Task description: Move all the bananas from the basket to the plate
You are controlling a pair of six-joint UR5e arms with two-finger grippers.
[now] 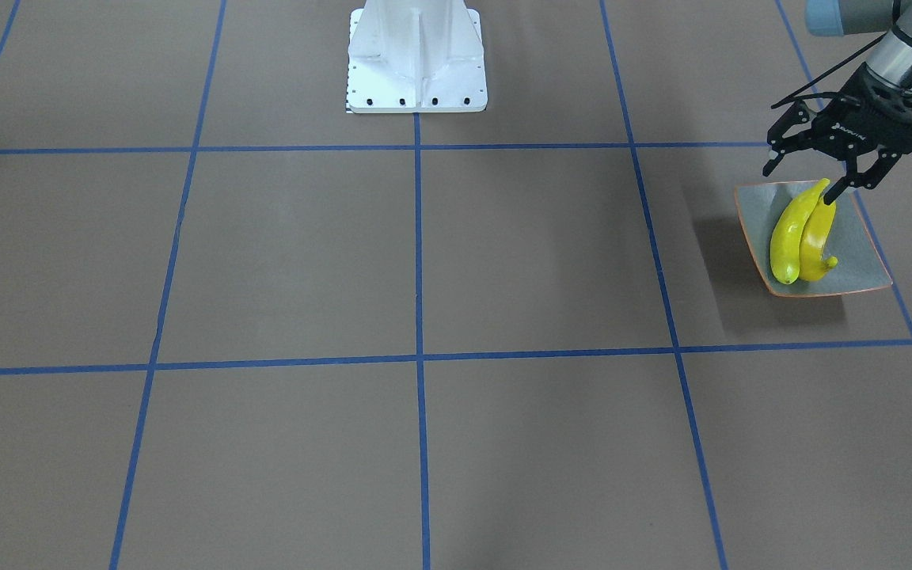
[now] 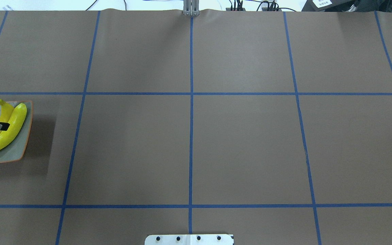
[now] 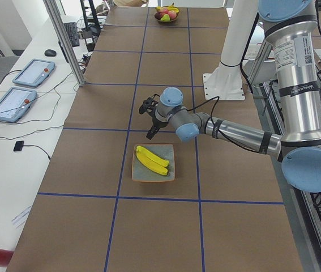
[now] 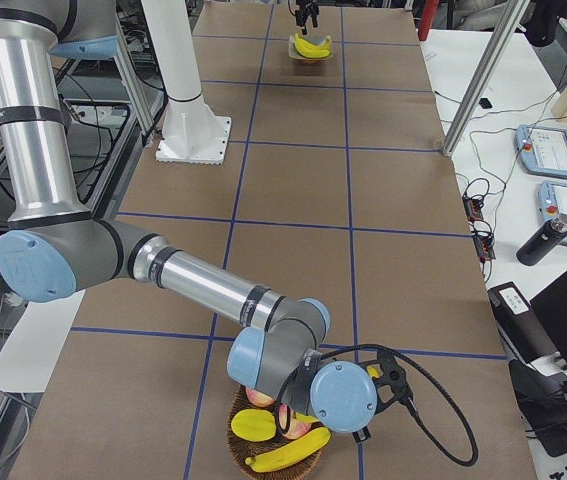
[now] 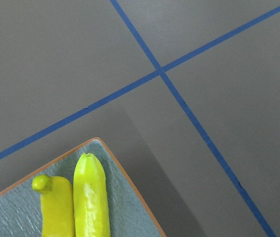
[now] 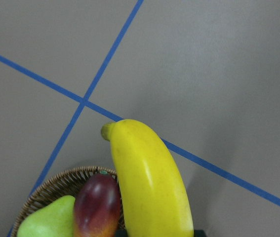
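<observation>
Gridding the brown table (image 2: pixel 243 146), blue tape (image 2: pixel 191 136); left hand (image 1: pixel 799 185) spread above plate (image 1: pixel 856 245), right hand (image 4: pixel 381 378) half closed at the basket.

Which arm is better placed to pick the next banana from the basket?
The right: the right gripper is at the basket, a banana close before its wrist camera. The left gripper hovers open over the distant plate.
</observation>
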